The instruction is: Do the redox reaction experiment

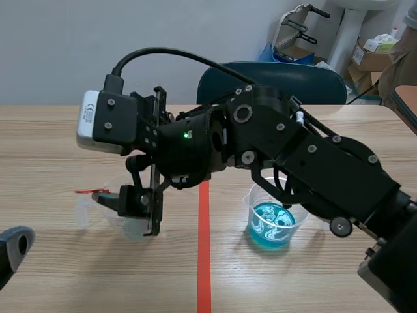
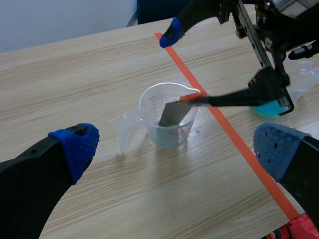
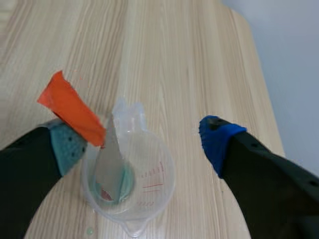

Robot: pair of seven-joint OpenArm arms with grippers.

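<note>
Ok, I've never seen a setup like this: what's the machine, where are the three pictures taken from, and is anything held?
Two black robot arms at a wooden table. One picture looks from between them; the others from a camera on each wrist. The right claw is open above a clear beaker where a grey strip leans, its orange end by one finger. The left claw is open too; nothing is gripped. A cup of blue liquid stands across the red tape line.
</note>
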